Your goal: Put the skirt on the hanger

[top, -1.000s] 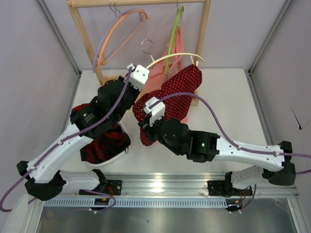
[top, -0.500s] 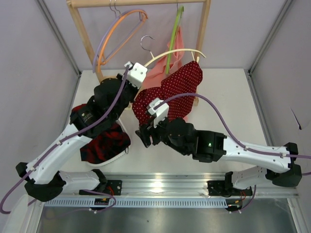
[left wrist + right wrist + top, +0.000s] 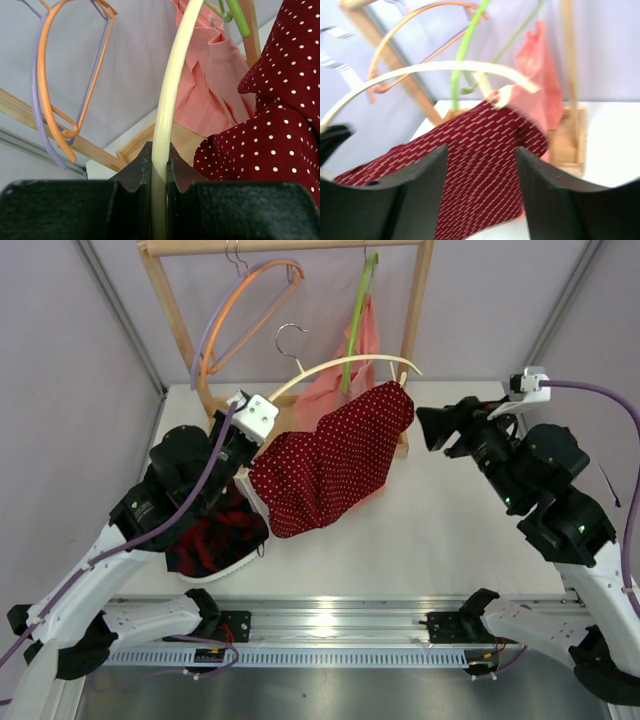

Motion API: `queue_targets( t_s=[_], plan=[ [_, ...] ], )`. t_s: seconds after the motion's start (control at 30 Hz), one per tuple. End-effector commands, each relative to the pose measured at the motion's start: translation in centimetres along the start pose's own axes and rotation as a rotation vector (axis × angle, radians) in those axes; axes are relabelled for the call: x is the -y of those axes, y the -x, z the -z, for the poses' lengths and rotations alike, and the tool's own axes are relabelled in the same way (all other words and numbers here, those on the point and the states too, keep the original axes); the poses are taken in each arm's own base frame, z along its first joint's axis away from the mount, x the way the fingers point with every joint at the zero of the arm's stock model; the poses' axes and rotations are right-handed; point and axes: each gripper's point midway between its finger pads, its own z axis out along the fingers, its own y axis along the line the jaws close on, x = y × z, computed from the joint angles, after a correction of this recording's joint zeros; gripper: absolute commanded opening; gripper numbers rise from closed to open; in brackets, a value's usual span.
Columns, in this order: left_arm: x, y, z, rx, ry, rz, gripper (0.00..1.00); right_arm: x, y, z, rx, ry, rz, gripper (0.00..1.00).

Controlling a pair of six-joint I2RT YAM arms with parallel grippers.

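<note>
In front of the pale wooden rack (image 3: 172, 315), the left gripper (image 3: 159, 161) clamps the cream curved hanger (image 3: 340, 365) by its left arm, and that end is hidden between the fingers. The dark-red white-dotted skirt (image 3: 325, 465) hangs off the hanger's right tip, slanting down-left. Right of the rack, the right gripper (image 3: 481, 200) gapes, blurred.

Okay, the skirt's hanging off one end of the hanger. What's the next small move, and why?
Probably bring the right gripper, open and off to the side, in to the upper right end of the skirt. The skirt hangs from only one tip of the hanger, while the left gripper is shut on the hanger's other arm.
</note>
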Motion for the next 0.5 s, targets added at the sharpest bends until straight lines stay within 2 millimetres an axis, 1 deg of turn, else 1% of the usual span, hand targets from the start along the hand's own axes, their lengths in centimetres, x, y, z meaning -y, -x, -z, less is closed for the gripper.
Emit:
queue_targets(
  t_s=[0.0, 0.03, 0.07, 0.1, 0.2, 0.23, 0.37, 0.4, 0.47],
  plan=[
    [-2.1, 4.4, 2.4, 0.201, 0.011, 0.033, 0.00, 1.6, -3.9, -1.7, -0.152, 0.024, 0.019, 0.60],
    [-2.2, 4.4, 2.8, 0.207, 0.010, 0.026, 0.00, 3.1, -3.7, -2.3, -0.147, -0.004, -0.010, 0.60],
    [-2.1, 4.1, 2.9, 0.202, 0.003, 0.009, 0.00, 2.9, -3.8, -2.6, -0.149, 0.031, -0.028, 0.59],
    [-2.2, 4.1, 3.3, 0.210, 0.001, 0.003, 0.00, 1.9, -4.0, -2.6, -0.168, 0.105, -0.045, 0.60],
    [-2.2, 3.8, 3.9, 0.208, -0.011, -0.011, 0.00, 0.9, -3.4, -2.9, -0.152, 0.181, -0.042, 0.62],
    [-2.2, 3.8, 4.0, 0.206, -0.012, -0.013, 0.00, 0.1, -3.5, -2.8, -0.167, 0.226, -0.038, 0.63],
    [-2.4, 3.6, 4.2, 0.207, -0.007, -0.014, 0.00, -1.3, -4.3, -2.3, -0.203, 0.316, -0.039, 0.64],
    [-2.3, 3.6, 4.2, 0.206, -0.008, -0.016, 0.00, -1.2, -4.9, -2.0, -0.208, 0.324, -0.041, 0.65],
    [-2.2, 3.6, 4.2, 0.208, -0.014, -0.019, 0.00, -1.3, -5.3, -1.7, -0.207, 0.336, -0.042, 0.65]
  ],
)
